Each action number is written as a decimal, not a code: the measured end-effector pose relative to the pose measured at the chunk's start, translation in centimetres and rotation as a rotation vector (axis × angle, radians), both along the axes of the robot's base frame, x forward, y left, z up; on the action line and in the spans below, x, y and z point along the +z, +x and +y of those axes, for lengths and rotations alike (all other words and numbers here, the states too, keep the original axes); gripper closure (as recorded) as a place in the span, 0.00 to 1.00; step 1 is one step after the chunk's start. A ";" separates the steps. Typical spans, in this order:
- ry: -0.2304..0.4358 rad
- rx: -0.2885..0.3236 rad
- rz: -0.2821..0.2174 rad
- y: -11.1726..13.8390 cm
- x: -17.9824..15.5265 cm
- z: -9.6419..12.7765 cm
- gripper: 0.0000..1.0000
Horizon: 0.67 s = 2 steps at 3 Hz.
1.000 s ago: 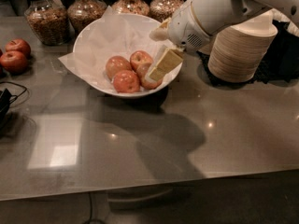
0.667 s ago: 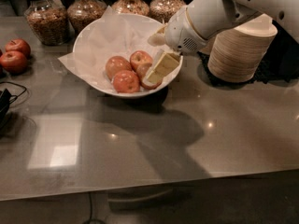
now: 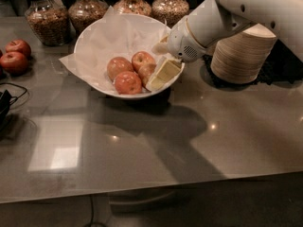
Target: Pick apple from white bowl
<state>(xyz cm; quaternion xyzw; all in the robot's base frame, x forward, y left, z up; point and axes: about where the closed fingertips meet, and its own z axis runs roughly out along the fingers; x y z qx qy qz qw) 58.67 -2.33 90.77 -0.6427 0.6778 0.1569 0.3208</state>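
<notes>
The white bowl [image 3: 94,41], lined with crinkled white paper, stands at the back of the counter and holds several apples. Three pinkish-red ones sit at the middle [image 3: 118,67], front [image 3: 128,82] and back [image 3: 143,59]. The duller yellow-brown apple [image 3: 147,73] shows only partly, right against my lower finger. My gripper [image 3: 161,61] reaches in over the bowl's right rim, open. One cream finger [image 3: 164,74] lies low inside the bowl, and the other shows above near the rim. It holds nothing.
Two deep red apples [image 3: 16,56] lie at the left edge. Several glass jars [image 3: 45,15] of grain stand behind the bowl. A stack of beige disposable bowls [image 3: 241,53] stands right of my arm. A black cable [image 3: 9,98] lies at the left.
My gripper has sunk a little lower into the bowl, closer to the apples. The apples and the bowl have not moved.
</notes>
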 end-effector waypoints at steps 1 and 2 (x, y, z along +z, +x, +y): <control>-0.006 -0.009 0.022 0.5 -1.2 0.0 0.28; -0.011 -0.013 0.039 0.9 -2.2 0.1 0.29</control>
